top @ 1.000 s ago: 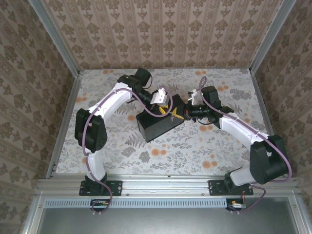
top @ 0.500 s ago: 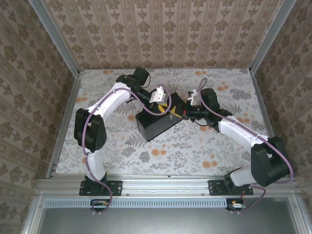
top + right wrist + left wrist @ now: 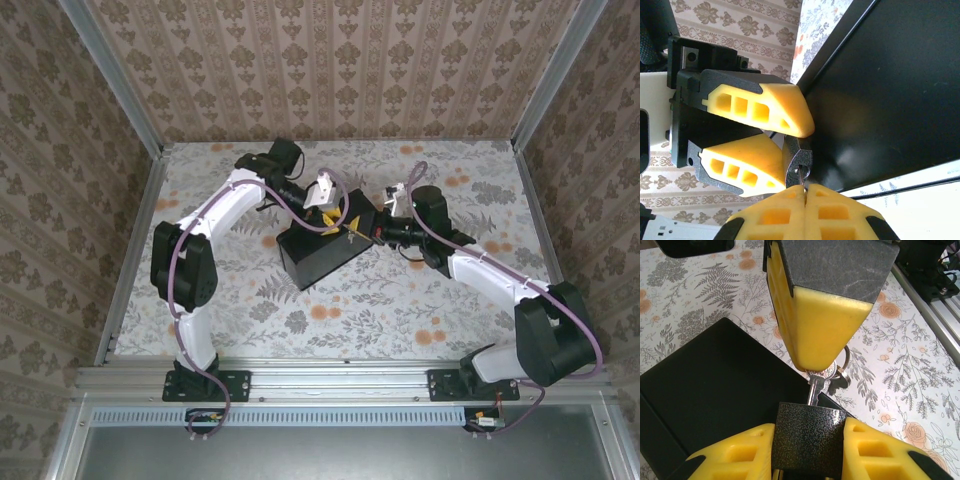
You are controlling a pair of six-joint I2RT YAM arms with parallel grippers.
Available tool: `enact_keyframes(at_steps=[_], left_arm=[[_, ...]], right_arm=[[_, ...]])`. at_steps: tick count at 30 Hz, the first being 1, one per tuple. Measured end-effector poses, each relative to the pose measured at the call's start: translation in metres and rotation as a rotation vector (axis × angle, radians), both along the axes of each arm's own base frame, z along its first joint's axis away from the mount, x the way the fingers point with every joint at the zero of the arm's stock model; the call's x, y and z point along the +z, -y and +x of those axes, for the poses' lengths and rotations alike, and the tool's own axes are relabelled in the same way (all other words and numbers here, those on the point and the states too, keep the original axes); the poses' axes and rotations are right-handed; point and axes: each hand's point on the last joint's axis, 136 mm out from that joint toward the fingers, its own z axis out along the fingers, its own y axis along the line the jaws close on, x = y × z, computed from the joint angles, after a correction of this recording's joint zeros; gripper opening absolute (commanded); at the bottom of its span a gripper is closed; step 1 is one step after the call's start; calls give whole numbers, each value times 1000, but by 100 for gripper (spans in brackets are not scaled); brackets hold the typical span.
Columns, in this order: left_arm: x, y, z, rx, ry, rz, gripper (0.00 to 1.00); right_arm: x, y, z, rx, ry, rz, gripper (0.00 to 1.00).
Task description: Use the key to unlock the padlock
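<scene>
The padlock (image 3: 810,440) is a small black speckled block, clamped between the yellow fingers of my left gripper (image 3: 810,432). It hangs just above the black box (image 3: 715,390). The silver key (image 3: 816,382) runs into the padlock's keyhole, and a key ring (image 3: 844,371) hangs at its head. My right gripper (image 3: 805,192) is shut on the key's head, and the blade enters the padlock (image 3: 800,157) right in front of its tips. From above, the left gripper (image 3: 335,213) and right gripper (image 3: 368,232) meet over the box's near long edge, right of its middle. The shackle is hidden.
The black box (image 3: 320,252) lies at the middle of the floral table (image 3: 400,300). Patterned walls with metal corner posts (image 3: 545,75) enclose the table at the left, back and right. A metal rail (image 3: 340,380) runs along the near edge.
Both arms have shifted only slightly where they meet over the box; the right wrist has turned a little. Both grips are unchanged.
</scene>
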Motion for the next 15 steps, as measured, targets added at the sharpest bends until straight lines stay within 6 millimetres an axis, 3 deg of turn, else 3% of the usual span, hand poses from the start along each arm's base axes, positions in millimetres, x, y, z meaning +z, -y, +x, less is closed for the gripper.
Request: enact_keyframes(at_steps=[8,15], left_arm=[[-1,-7,1,29,-43,16,17],[-4,-19,22,104,-15,48,17]], right_arm=[[-1,-9,0,-11,81,-94,0],[-9,-23,27,-92,-146,121,0]])
